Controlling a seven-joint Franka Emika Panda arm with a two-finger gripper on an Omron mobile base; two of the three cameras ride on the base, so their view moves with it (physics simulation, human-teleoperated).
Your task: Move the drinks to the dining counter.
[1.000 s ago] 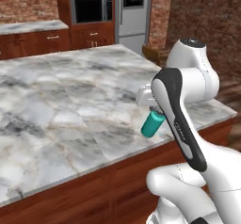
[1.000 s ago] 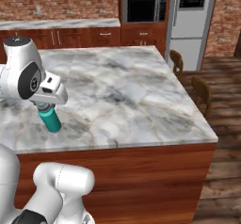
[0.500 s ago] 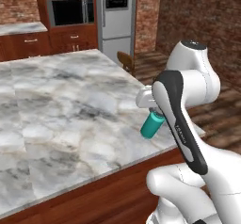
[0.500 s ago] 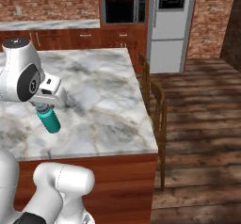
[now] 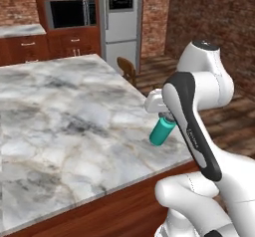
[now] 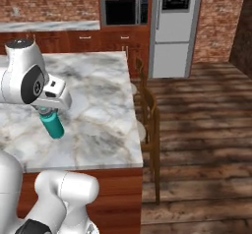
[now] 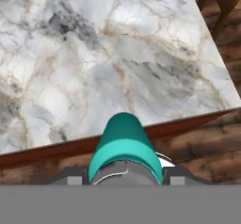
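Carry step. Hand (image 6: pixel 48 111) clamped on the teal bottle (image 6: pixel 53 126) by its cap end, bottle hanging tilted in the air above the counter (image 5: pixel 64 131) near its front edge. Next, by my reckoning: lower it, stand it upright on the marble, let go.

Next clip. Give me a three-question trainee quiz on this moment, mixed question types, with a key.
1. True or false: the short teal bottle with grey cap stands upright on the broad white grey-veined marble island counter.
2. What does the hand grip the bottle by? A) its grey cap end B) its base C) nothing
3. In the right base view, what furniture stands along the counter's right edge?

Key: 1. False; it hangs tilted in the hand, above the counter near its edge. 2. A. 3. Wooden chairs.
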